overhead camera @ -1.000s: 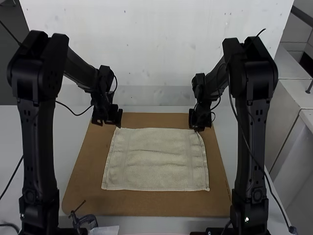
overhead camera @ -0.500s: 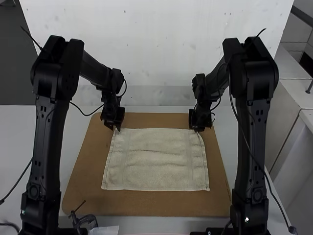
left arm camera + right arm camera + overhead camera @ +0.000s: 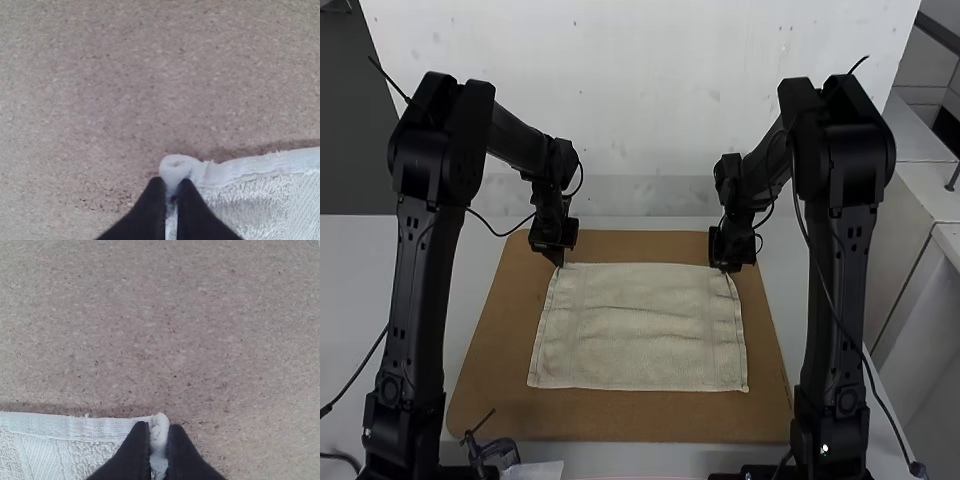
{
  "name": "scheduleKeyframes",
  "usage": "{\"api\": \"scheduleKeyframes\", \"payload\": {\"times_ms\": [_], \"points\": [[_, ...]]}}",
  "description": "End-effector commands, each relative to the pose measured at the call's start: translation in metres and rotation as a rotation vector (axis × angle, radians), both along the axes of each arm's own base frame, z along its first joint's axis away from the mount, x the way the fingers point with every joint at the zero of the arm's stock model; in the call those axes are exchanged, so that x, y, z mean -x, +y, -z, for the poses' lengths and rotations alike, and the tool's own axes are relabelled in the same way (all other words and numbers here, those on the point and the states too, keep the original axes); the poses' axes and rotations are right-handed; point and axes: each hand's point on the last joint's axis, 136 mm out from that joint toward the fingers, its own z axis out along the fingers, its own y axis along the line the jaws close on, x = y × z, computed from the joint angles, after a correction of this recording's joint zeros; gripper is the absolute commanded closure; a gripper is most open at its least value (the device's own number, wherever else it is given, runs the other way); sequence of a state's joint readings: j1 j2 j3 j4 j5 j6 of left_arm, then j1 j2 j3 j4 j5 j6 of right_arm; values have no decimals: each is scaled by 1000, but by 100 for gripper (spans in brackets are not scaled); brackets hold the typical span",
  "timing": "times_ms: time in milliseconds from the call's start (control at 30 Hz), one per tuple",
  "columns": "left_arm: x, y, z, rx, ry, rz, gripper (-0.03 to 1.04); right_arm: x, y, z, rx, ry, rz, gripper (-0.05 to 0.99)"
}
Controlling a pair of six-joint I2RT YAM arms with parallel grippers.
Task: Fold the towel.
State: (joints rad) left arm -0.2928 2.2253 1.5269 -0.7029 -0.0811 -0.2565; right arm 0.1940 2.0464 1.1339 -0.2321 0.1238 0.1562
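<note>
My left gripper (image 3: 558, 262) is at the far left corner of the cream towel (image 3: 640, 335), and my right gripper (image 3: 725, 270) is at its far right corner. The towel lies spread, with slight ripples across its middle. In the left wrist view the left gripper (image 3: 171, 192) is shut on a pinched corner of the towel (image 3: 255, 205). The right wrist view has the right gripper (image 3: 159, 440) shut on the other corner of the towel (image 3: 70, 440), a bit of hem bunched between its fingers.
A brown board (image 3: 620, 420) lies under the towel on the pale table (image 3: 350, 290). At the table's near edge, left of centre, a small metal clamp (image 3: 495, 452) stands beside a scrap of paper (image 3: 535, 470). A pale wall (image 3: 640, 100) rises behind the board.
My left gripper has moved right to the towel's far left corner and taken hold of it. The right arm has shifted only slightly, still at its corner.
</note>
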Motion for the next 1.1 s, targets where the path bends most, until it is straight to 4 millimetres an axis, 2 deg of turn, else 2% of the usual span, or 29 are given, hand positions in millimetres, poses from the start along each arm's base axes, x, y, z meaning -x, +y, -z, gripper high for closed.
{"api": "scheduleKeyframes", "payload": {"times_ms": [0,267,500,600,733,900,1067], "points": [[-6,-3,-34,23,-67,-24,100,-20,-12,-39,38,-97,27,92],[-21,-2,-100,69,-215,-66,100,-48,-5,-94,-5,-239,55,92],[-23,-2,-136,112,-290,-107,100,-62,-2,-140,-30,-349,63,92],[-14,-3,-139,108,-279,-105,100,-59,-2,-146,-31,-357,56,92],[8,-2,-124,100,-236,-95,100,-43,1,-137,-25,-333,38,92],[51,3,-102,76,-179,-72,100,-9,-3,-120,-10,-281,18,92],[87,5,-96,73,-177,-44,100,29,-7,-108,4,-242,-9,92]]}}
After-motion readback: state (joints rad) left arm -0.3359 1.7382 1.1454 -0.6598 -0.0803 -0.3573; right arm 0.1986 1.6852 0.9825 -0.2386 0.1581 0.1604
